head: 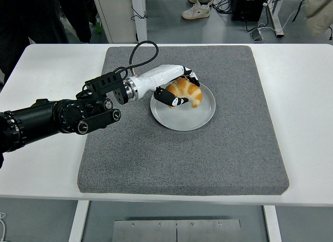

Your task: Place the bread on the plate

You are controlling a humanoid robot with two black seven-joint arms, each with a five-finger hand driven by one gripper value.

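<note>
A golden croissant (pixel 188 93) rests low over the grey-white plate (pixel 200 118), on its far part. My left hand (pixel 178 88), white-shelled with black fingers, is curled around the croissant from the left and still holds it. The black left arm reaches in from the left edge across the mat. Whether the bread touches the plate cannot be told. The right arm is out of view.
The plate sits at the middle of a grey foam mat (pixel 229 158) on the white table (pixel 307 96). A cable (pixel 139 54) loops up from the wrist. A person's shoes (pixel 196 10) and desk legs show beyond the far edge.
</note>
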